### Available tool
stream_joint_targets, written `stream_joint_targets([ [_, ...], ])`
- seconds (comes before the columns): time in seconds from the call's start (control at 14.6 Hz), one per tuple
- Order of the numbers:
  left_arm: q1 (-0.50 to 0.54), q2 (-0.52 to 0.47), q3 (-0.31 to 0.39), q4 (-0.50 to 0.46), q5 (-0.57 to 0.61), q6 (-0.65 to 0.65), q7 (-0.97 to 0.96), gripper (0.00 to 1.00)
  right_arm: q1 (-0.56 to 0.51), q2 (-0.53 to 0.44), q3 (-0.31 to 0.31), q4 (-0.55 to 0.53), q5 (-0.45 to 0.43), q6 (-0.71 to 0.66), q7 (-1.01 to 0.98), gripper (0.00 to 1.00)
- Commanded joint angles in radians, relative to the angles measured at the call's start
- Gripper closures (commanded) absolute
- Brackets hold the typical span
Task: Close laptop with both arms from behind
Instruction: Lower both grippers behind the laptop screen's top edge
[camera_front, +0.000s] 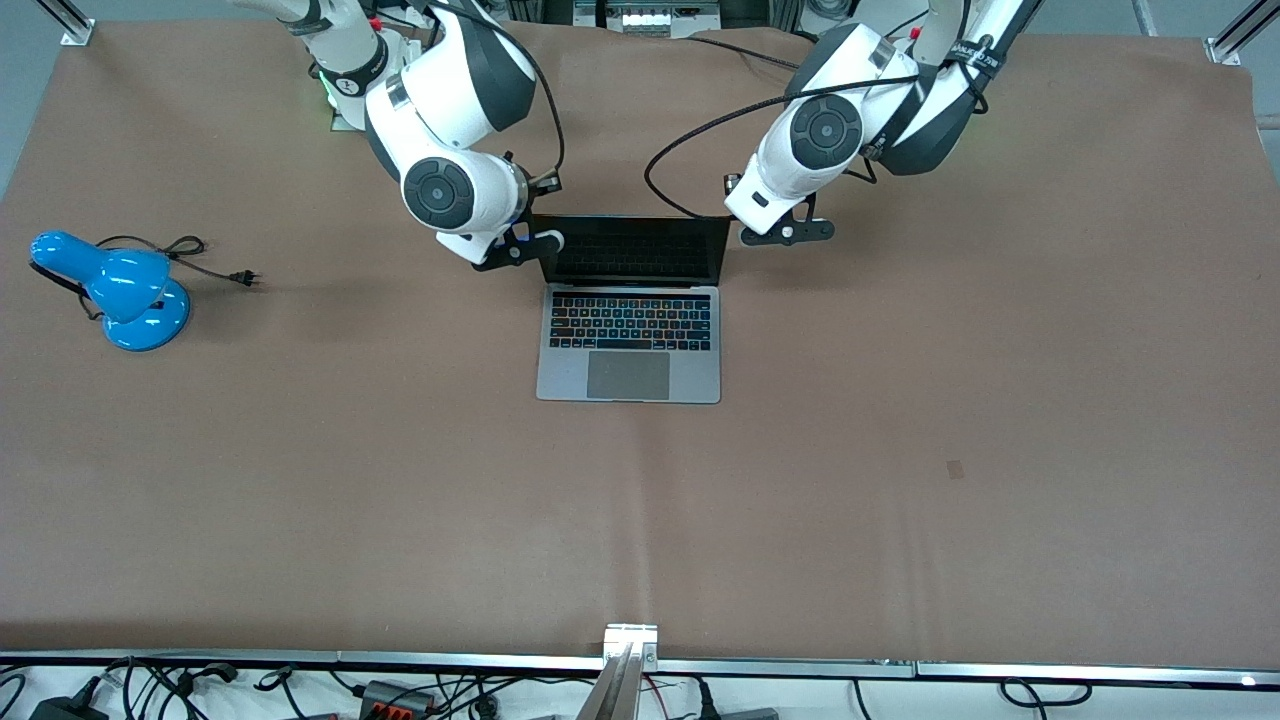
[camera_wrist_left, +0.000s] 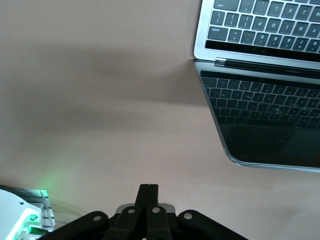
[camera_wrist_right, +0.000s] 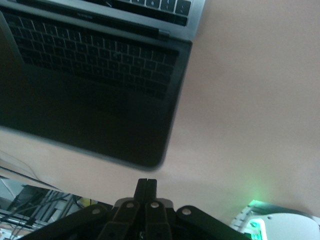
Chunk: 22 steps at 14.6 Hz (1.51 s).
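The silver-grey laptop (camera_front: 630, 345) lies open in the middle of the table, its black screen (camera_front: 635, 250) upright and facing the front camera. My right gripper (camera_front: 515, 248) is shut and empty, close to the lid's top corner on the right arm's end. My left gripper (camera_front: 788, 232) is shut and empty, a little way off the lid's other top corner. In the left wrist view the shut fingers (camera_wrist_left: 148, 189) point at bare table beside the screen (camera_wrist_left: 270, 130). In the right wrist view the shut fingers (camera_wrist_right: 147, 184) sit just short of the screen's corner (camera_wrist_right: 90, 95).
A blue desk lamp (camera_front: 120, 290) lies toward the right arm's end of the table, its black cord and plug (camera_front: 243, 278) trailing toward the laptop. A brown cover (camera_front: 900, 450) spans the table. A metal rail with cables (camera_front: 630, 650) runs along the front edge.
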Motion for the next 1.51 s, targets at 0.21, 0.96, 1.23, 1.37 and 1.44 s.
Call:
stream_joint_targets([
  [0.21,0.014,-0.035,-0.085,-0.084,-0.016,0.123,-0.1,1.0,-0.005,0.005,-0.016,0.011,0.036,0.056,0.012,1.0],
  [0.96,-0.015,0.106,-0.079,-0.037,0.047,0.407,-0.151,1.0,-0.011,-0.002,-0.023,0.017,0.03,0.165,0.011,1.0],
  [1.23,-0.017,0.163,-0.039,0.003,0.155,0.482,-0.151,1.0,-0.016,-0.005,-0.034,0.035,0.024,0.214,0.011,1.0],
  [1.37,-0.017,0.23,-0.035,0.055,0.223,0.493,-0.163,1.0,-0.034,-0.003,-0.034,0.035,0.021,0.271,0.008,1.0],
  [1.44,-0.017,0.258,-0.026,0.077,0.223,0.493,-0.163,1.0,-0.045,0.001,-0.034,0.035,0.018,0.289,0.006,1.0],
])
